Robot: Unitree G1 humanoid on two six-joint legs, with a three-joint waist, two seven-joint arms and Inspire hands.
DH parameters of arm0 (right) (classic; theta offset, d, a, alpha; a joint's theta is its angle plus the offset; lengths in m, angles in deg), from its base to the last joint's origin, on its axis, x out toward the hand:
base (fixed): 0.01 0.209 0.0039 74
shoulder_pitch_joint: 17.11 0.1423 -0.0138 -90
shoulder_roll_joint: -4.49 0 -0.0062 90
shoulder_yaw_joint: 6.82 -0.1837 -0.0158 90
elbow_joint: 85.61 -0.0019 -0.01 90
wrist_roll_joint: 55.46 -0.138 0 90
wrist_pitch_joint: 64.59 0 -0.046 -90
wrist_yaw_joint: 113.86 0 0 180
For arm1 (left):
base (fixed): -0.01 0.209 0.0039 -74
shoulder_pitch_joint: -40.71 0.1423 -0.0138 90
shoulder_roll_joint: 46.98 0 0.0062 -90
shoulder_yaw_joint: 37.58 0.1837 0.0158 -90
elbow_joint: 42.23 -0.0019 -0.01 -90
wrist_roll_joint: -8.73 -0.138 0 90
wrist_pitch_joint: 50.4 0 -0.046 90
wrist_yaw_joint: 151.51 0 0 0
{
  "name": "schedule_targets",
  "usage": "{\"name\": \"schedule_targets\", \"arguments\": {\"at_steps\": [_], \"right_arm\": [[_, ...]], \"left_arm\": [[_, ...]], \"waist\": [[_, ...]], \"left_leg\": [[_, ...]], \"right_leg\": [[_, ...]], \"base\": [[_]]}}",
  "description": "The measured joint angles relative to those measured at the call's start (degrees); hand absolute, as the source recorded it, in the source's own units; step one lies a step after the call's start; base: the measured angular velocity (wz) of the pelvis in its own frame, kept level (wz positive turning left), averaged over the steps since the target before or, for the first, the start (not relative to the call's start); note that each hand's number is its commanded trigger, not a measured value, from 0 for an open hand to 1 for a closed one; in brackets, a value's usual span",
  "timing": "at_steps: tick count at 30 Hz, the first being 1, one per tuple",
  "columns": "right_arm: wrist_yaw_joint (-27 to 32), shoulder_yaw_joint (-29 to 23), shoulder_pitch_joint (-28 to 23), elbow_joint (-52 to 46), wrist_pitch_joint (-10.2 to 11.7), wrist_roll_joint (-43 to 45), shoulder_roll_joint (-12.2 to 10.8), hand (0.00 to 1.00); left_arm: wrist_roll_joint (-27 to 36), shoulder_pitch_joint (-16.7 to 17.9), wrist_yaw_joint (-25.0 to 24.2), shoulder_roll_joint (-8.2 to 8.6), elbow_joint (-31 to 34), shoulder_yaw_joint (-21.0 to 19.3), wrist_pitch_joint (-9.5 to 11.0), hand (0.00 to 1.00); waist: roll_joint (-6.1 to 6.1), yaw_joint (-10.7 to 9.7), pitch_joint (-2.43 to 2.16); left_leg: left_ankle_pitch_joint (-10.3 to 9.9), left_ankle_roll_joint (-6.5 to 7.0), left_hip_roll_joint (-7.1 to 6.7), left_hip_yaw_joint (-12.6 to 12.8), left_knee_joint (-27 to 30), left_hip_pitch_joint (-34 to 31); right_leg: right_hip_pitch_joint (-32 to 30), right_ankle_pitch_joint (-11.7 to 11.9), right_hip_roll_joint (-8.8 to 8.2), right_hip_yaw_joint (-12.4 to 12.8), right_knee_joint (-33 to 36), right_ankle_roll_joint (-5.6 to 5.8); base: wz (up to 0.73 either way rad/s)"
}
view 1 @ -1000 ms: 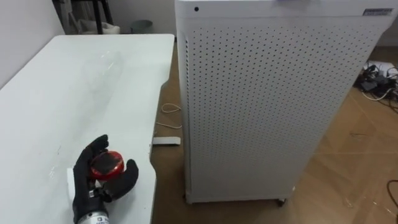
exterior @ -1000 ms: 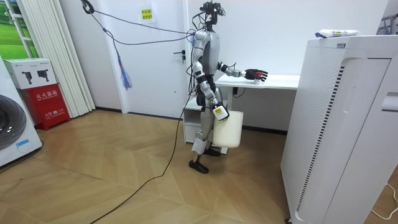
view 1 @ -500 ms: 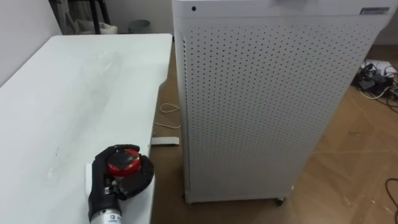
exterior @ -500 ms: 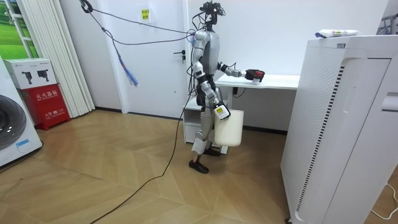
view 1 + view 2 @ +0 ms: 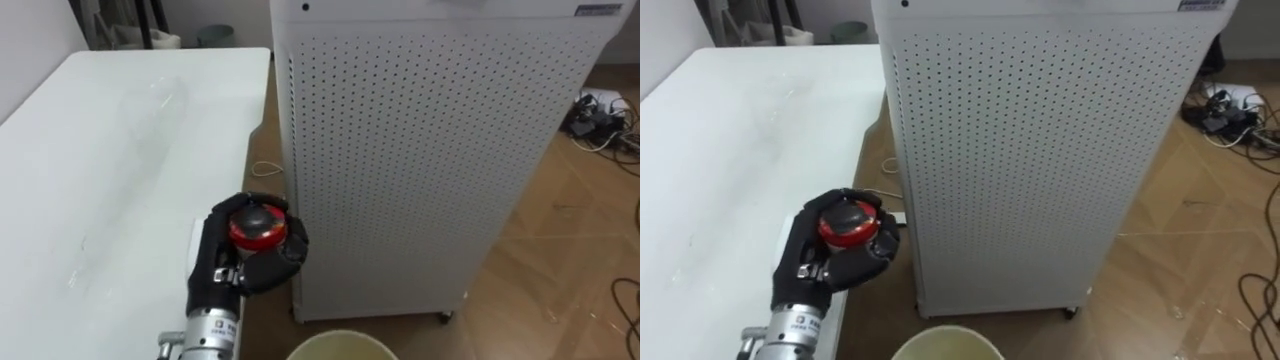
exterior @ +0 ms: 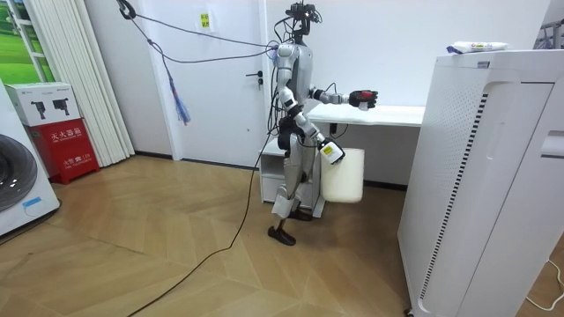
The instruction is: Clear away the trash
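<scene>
The left hand (image 5: pixel 228 272) is clenched round a red round object (image 5: pixel 256 225) beside the white table (image 5: pixel 100 150).

Grips a round red object (image 5: pixel 256 226) in the black left hand (image 5: pixel 232 272), fingers curled round it, held at the right edge of the white table (image 5: pixel 100 160). Faces a tall white perforated cabinet (image 5: pixel 420 150) just beside that edge. Shows a pale bucket rim (image 5: pixel 340 346) at the bottom, and tangled cables (image 5: pixel 603 112) on the wooden floor (image 5: pixel 570 250) far right.
</scene>
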Motion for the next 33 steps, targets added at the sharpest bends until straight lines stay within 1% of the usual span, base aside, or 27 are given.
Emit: {"name": "schedule_targets", "arguments": {"at_steps": [5,7,8,11,13,15,20,21,22,23,25,26,27,28,29,30,31,32,33], "right_arm": [[2.09,-0.02,1.29,-2.57,0.53,-0.02,0.15,1.00],[2.19,-0.03,1.36,-2.88,1.08,-0.02,0.25,1.00],[2.21,-0.03,1.36,-2.98,1.08,-0.02,0.24,1.00],[2.20,-0.02,1.35,-3.04,1.08,-0.02,0.25,1.00],[2.22,-0.02,1.35,-3.04,1.08,-0.02,0.32,1.00],[2.22,-0.02,1.35,-3.04,1.08,-0.02,0.65,1.00],[2.10,-0.03,1.39,-3.03,1.08,-0.02,1.14,1.00],[2.12,-0.03,1.48,-3.03,1.08,-0.02,1.29,1.00],[2.12,-0.03,1.52,-3.03,1.08,-0.02,1.38,1.00],[2.12,-0.03,1.66,-3.03,1.08,-0.02,1.51,1.00],[2.13,-0.03,2.28,-3.03,1.08,-0.02,1.58,1.00],[2.14,-0.02,2.44,-3.03,1.08,-0.02,1.58,1.00],[2.14,-0.02,2.65,-3.03,1.08,-0.02,1.58,1.00],[2.14,-0.02,2.73,-3.03,1.08,-0.02,1.58,1.00],[2.17,-0.02,2.88,-3.03,1.08,-0.03,1.60,1.00],[2.27,-0.01,3.00,-3.03,1.08,-0.08,1.59,1.00],[2.28,0.00,3.05,-3.04,1.08,-0.08,1.58,1.00],[2.30,0.05,3.16,-3.04,1.08,-0.08,1.57,1.00],[2.39,0.09,3.28,-3.04,1.08,-0.08,1.57,1.00]], "left_arm": [[1.11,0.00,-4.23,-0.08,0.92,-0.02,-0.01,1.00],[1.09,0.00,-6.00,-0.11,1.25,-0.05,-0.16,1.00],[1.08,0.00,-7.10,-0.18,1.88,-0.06,-0.46,1.00],[1.08,0.00,-9.27,-0.25,2.98,-0.07,-0.47,1.00],[1.14,0.00,-10.17,-0.25,2.98,-0.02,-0.47,1.00],[1.80,0.00,-11.14,-0.22,2.98,0.04,-0.48,1.00],[2.10,0.00,-12.51,-0.67,2.98,1.13,-0.48,1.00],[2.10,0.00,-12.79,-0.89,2.98,1.75,-0.48,0.98],[2.10,0.01,-12.98,-0.96,2.98,1.92,-0.53,0.89],[2.10,0.01,-13.59,-1.18,2.98,2.21,-0.57,0.84],[2.10,0.01,-13.98,-1.55,2.98,2.51,-0.65,0.95],[2.08,0.01,-14.00,-1.68,2.98,2.57,-0.70,0.95],[2.08,0.01,-14.09,-1.91,2.98,2.68,-0.71,0.84],[2.08,0.01,-14.17,-1.97,2.98,2.70,-0.72,0.46],[2.09,0.01,-14.52,-2.19,2.98,2.83,-0.72,0.25],[2.11,0.01,-14.78,-2.42,2.99,3.00,-0.73,0.17],[2.11,0.01,-14.87,-2.48,2.98,3.14,-0.73,0.00],[2.11,0.01,-15.09,-2.91,2.98,3.40,-0.75,0.00],[2.10,0.01,-15.26,-2.97,2.98,3.45,-0.79,0.00]], "waist": [[-0.10,0.00,0.07],[-0.11,0.13,0.07],[-0.11,0.18,0.07],[-0.03,0.53,0.08],[0.09,0.54,0.15],[0.42,0.58,0.32],[1.20,0.55,0.54],[1.47,0.54,0.57],[1.60,0.54,0.57],[1.83,0.53,0.58],[2.27,0.40,0.65],[2.35,0.40,0.62],[2.39,0.31,0.59],[2.38,0.27,0.59],[2.38,0.16,0.59],[2.38,-0.06,0.59],[2.38,-0.20,0.59],[2.37,-0.48,0.59],[2.37,-0.65,0.59]], "left_leg": [[-0.01,-0.01,0.14,0.48,-0.03,-0.41],[-0.02,0.00,0.14,0.63,-0.04,-0.57],[-0.04,0.01,0.14,0.68,-0.06,-0.66],[-0.05,0.02,0.16,1.09,-0.10,-0.86],[-0.07,0.05,0.22,1.39,-0.07,-0.85],[-0.08,0.06,0.22,1.46,-0.05,-0.85],[-0.09,0.07,0.27,1.74,-0.18,-0.77],[-0.09,0.07,0.27,1.77,-0.26,-0.76],[-0.09,0.07,0.27,1.79,-0.30,-0.77],[-0.09,0.07,0.32,1.89,-0.33,-0.77],[-0.09,0.07,0.45,2.36,-0.37,-0.70],[-0.09,0.06,0.48,2.32,-0.37,-0.70],[-0.09,0.06,0.51,2.34,-0.37,-0.70],[-0.09,0.06,0.53,2.34,-0.37,-0.70],[-0.09,0.06,0.54,2.33,-0.37,-0.70],[-0.09,0.06,0.54,2.36,-0.36,-0.66],[-0.09,0.06,0.54,2.39,-0.37,-0.63],[-0.09,0.06,0.53,2.43,-0.38,-0.54],[-0.09,0.06,0.53,2.48,-0.44,-0.46]], "right_leg": [[-0.51,0.01,0.13,0.76,-0.11,-0.01],[-0.75,0.01,0.13,0.82,-0.11,-0.01],[-0.91,0.01,0.13,0.83,-0.12,-0.01],[-1.21,0.01,0.13,0.95,-0.12,-0.02],[-1.31,0.01,0.12,1.10,-0.13,-0.02],[-1.43,0.01,0.10,1.34,-0.15,-0.02],[-1.56,0.01,0.11,1.65,-0.10,-0.02],[-1.63,0.01,0.11,1.67,-0.04,-0.01],[-1.69,0.01,0.11,1.69,-0.01,-0.01],[-1.83,0.01,0.11,1.73,0.12,-0.01],[-2.12,0.01,0.13,1.89,0.55,-0.01],[-2.19,0.01,0.13,1.91,0.65,-0.01],[-2.20,0.01,0.15,1.91,0.66,-0.01],[-2.20,0.01,0.17,1.91,0.67,-0.01],[-2.20,0.01,0.17,1.88,0.68,-0.01],[-2.18,0.01,0.17,1.88,0.69,-0.01],[-2.14,0.01,0.17,1.88,0.69,-0.01],[-2.07,0.01,0.16,1.90,0.69,-0.01],[-2.03,0.01,0.16,1.96,0.69,-0.01]], "base": [[-0.04],[-0.02],[0.00],[-0.01],[-0.05],[-0.06],[-0.03],[0.00],[0.00],[-0.05],[-0.08],[-0.05],[0.00],[0.00],[0.00],[0.00],[0.00],[0.00],[-0.03]]}}
